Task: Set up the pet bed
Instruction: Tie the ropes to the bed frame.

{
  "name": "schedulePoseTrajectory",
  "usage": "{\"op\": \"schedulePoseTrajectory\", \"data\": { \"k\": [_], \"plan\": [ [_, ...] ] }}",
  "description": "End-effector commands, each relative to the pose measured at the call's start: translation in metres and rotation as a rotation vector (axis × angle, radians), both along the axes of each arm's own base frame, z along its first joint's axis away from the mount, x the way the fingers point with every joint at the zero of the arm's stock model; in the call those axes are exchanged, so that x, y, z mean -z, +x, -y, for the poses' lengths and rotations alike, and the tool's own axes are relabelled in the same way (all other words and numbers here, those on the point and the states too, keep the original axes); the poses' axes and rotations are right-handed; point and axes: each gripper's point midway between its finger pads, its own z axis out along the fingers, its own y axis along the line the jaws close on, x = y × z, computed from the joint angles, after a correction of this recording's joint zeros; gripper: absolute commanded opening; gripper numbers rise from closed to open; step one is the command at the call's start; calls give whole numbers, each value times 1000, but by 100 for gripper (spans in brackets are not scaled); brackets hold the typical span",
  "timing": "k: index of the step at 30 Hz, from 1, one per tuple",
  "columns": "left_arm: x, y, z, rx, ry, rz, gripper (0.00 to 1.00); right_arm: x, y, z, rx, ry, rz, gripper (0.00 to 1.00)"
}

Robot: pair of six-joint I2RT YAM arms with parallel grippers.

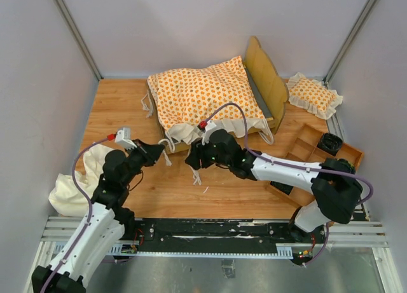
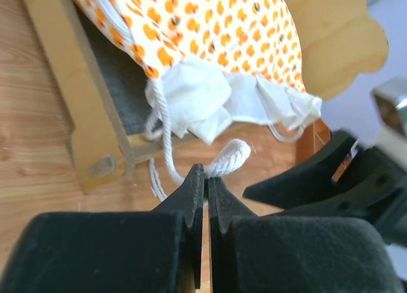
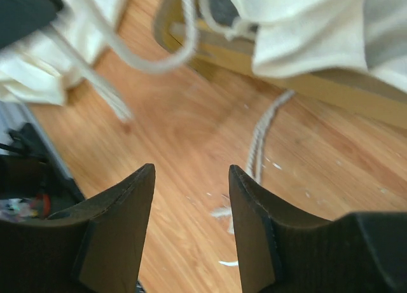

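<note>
**Status: cushion placement**

1. Left gripper: the jaws are pressed together on the knotted end of a tie string. The string runs up and away from the fingertips to the ruffled edge of the cushion, directly ahead of the tool.
2. Right gripper: the jaws stand wide apart with nothing between them. Below and just ahead of the fingertips a second string lies loose on the table. The cushion's cream ruffle hangs ahead of the tool and above it.
3. The bed frame sits ahead of both tools with one long side nearest them. Its headboard is at the far right.
4. Done, as I judge it: the cushion lies on the frame and covers most of the base. Its ruffle spills over the long side nearest the arms.
5. Left, as I judge it: no string looks tied, so the cushion is not fastened to the frame. It also sits slightly askew and may need squaring up.
6. The small pillow lies beyond the headboard, well away from both tools. The cream cloth is bunched beside the left arm. I touch neither.
</note>
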Motion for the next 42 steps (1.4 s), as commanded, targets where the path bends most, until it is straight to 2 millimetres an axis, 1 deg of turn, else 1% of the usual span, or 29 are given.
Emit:
{"op": "schedulePoseTrajectory", "data": {
  "k": [1,4,8,10,13,15,16,18,20,22,23,25,27,28,30,33,35,38,42],
  "plan": [
    [3,3,-34,-198,54,-109,0,65,-6,18,-32,-217,29,53],
    [-4,0,-34,-191,58,-124,0,78,-9,6,-60,-262,71,57],
    [-16,-6,-28,-154,38,-128,0,102,-12,0,-72,-379,92,58],
    [-23,-11,-25,-132,31,-125,0,114,-14,2,-62,-429,93,57],
    [-28,-17,-24,-118,20,-121,0,128,-14,14,-12,-529,129,54],
    [-29,-20,-26,-128,14,-122,0,133,-18,18,-1,-575,149,50],
    [-29,-21,-27,-132,10,-124,0,135,-20,19,0,-592,159,46],
    [-31,-23,-27,-135,6,-130,0,135,-24,20,3,-617,186,32],
    [-33,-26,-25,-114,17,-131,0,128,-28,21,11,-638,221,17],
    [-33,-28,-20,-70,42,-136,0,116,-34,20,28,-645,279,2],
    [-33,-29,-19,-63,47,-147,0,109,-38,19,26,-636,305,0],
    [-33,-32,-18,-49,50,-162,0,98,-52,12,-4,-572,302,0],
    [-34,-35,-18,-46,45,-171,0,90,-73,3,-82,-470,270,0],
    [-33,-37,-17,-45,41,-177,0,81,-84,-2,-118,-407,272,0],
    [-29,-41,-18,-36,54,-194,0,73,-100,-2,-158,-344,329,0],
    [-16,-44,-20,-39,73,-228,0,66,-110,5,-169,-309,356,0],
    [-11,-45,-19,-36,71,-241,0,57,-112,9,-157,-284,346,0],
    [-11,-46,-19,-43,51,-255,0,41,-115,12,-138,-207,338,0],
    [-16,-47,-20,-47,61,-268,0,29,-120,11,-145,-138,330,0]
  ]
}}
